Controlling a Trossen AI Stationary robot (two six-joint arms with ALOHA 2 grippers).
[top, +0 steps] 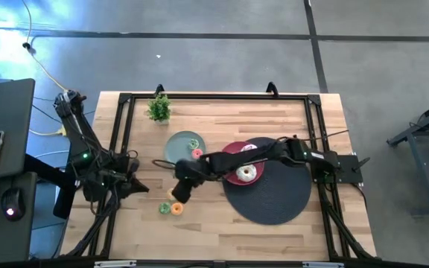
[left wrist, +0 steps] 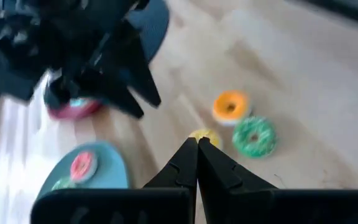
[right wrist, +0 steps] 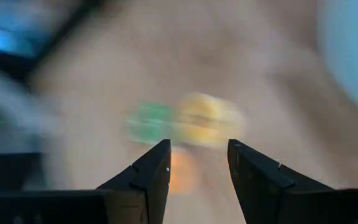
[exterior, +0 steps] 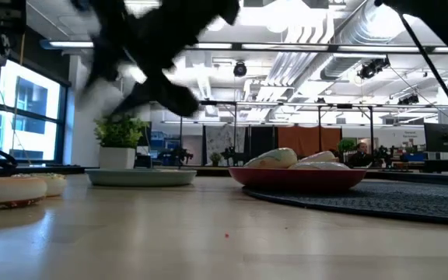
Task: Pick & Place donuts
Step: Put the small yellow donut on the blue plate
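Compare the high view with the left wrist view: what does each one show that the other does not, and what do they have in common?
Only the high view shows the whole table, the small potted plant, the dark round mat, and the white-iced donut on the red plate.

Only the left wrist view shows the left gripper up close, with its fingers shut together and empty.

Both show the orange donut, the green donut, the grey-green plate carrying a pink donut, and the right arm reaching toward the loose donuts.

Right wrist view smeared, donuts [right wrist: 185, 121] mere blobs (green, yellow, orange)
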